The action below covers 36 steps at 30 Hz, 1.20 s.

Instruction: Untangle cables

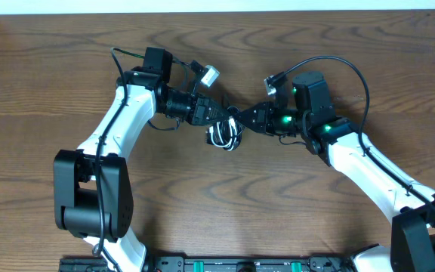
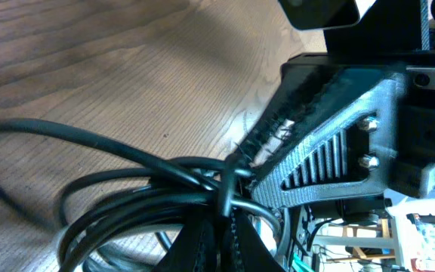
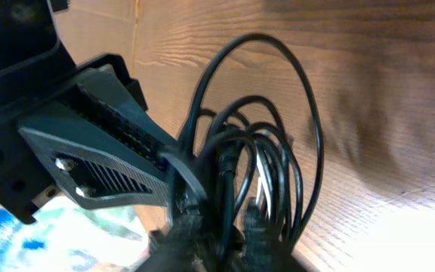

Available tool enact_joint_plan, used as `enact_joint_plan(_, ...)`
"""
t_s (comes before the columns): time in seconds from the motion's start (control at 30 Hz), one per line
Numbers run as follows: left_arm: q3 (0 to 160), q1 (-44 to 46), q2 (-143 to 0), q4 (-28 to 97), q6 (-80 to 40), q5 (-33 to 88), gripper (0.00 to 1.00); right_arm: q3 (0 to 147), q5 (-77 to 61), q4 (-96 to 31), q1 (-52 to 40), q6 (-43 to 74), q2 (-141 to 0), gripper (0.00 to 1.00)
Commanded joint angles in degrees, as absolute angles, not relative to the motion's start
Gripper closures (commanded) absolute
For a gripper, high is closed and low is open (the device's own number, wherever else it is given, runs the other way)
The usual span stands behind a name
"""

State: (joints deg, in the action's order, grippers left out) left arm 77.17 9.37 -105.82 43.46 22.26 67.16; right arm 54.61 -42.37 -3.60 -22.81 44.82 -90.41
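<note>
Cables [image 1: 223,136] are gathered as one knotted bundle at the middle of the counter [image 1: 59,68], between the two arms. The left end effector [image 1: 229,118] is pressed together on black strands. The right end effector [image 1: 245,119], tip to tip with it, appears pinched on neighbouring strands, likely so that loops can be drawn apart.
</note>
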Motion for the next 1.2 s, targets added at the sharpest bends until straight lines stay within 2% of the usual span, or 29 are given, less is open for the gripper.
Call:
enact_joint_plan(0.0, 77.08, 9.39, -105.67, 43.64, 22.24, 69.78, 0.93, 55.33, -42.17, -3.51, -22.92, 48.21, -90.98, 0.98)
enact_joint_plan(0.2, 77.08, 9.39, -105.67, 43.55, 21.43, 62.76, 0.93, 55.33, -51.46, -0.32, -18.17, 44.49, -90.28, 0.99)
enact_joint_plan(0.37, 77.08, 9.39, -105.67, 40.73, 11.92, 54.63, 0.93, 55.33, -60.58, 3.07, -12.69, 44.49, -89.89, 0.99)
enact_joint_plan(0.5, 77.08, 9.39, -105.67, 39.75, 8.60, 52.84, 0.93, 55.33, -60.99, 2.07, -12.05, 44.45, -89.91, 0.99)
enact_joint_plan(1.0, 77.08, 9.39, -105.67, 39.51, 7.49, 52.56, 0.92, 55.33, -55.00, 0.19, -18.96, 39.07, -89.91, 0.99)
enact_joint_plan(1.17, 77.08, 9.39, -105.67, 38.26, -1.96, 42.28, 0.92, 55.29, -44.36, -3.22, -25.65, 35.44, -89.91, 0.99)
